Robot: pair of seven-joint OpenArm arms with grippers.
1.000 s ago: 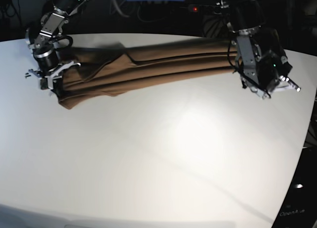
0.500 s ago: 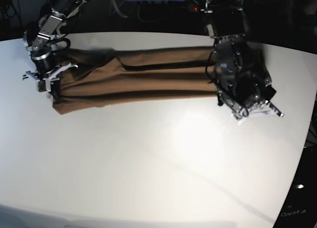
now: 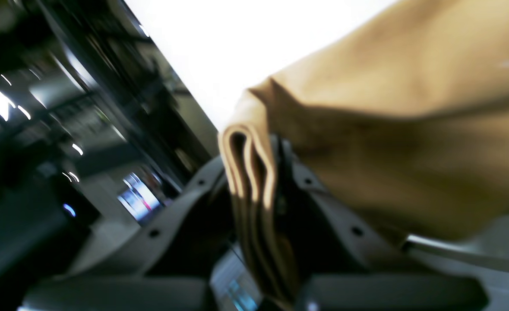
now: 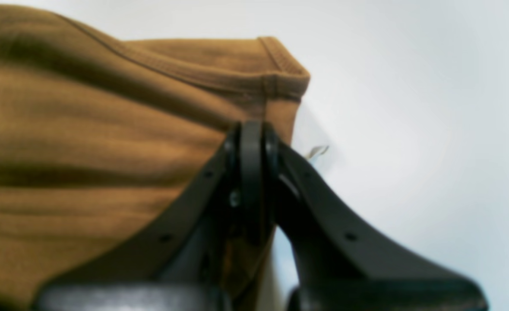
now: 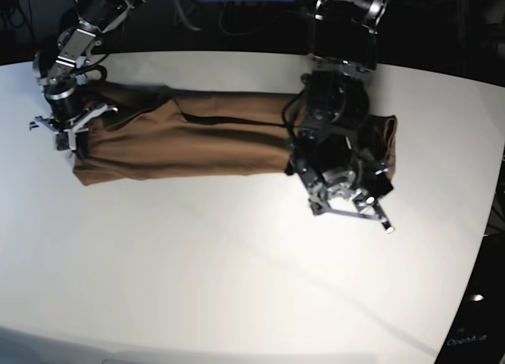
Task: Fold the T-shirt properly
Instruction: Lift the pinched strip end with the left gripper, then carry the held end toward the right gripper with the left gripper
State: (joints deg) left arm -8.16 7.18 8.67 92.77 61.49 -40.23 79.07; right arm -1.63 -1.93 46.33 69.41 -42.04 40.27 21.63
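A: What's the surface like, and the room behind it?

B: A wide white table [image 5: 237, 261] with a soft glare near its middle. Beyond the far edge the room is dark, with cables and a blue-lit shape at the top of the base view.

A: Which way does the T-shirt run?

B: The T-shirt [image 5: 197, 135] is held up as a long band over the far half of the table, its long axis running from one gripper to the other. One end sits at the right gripper [image 4: 252, 129]; the other end reaches past the left gripper [image 3: 258, 172] and shows beyond the arm.

A: How does the cloth look?

B: Plain tan-brown, with lengthwise folds and a dark crease along the upper part. By the right fingers a ribbed, stitched hem stands just above the tips. At the left fingers the edge is stacked in several layers.

A: And the fingers?

B: The right ones are pressed together on the cloth just under that hem. The left ones are narrow too, pinching the layered edge between them, though that view is blurred.
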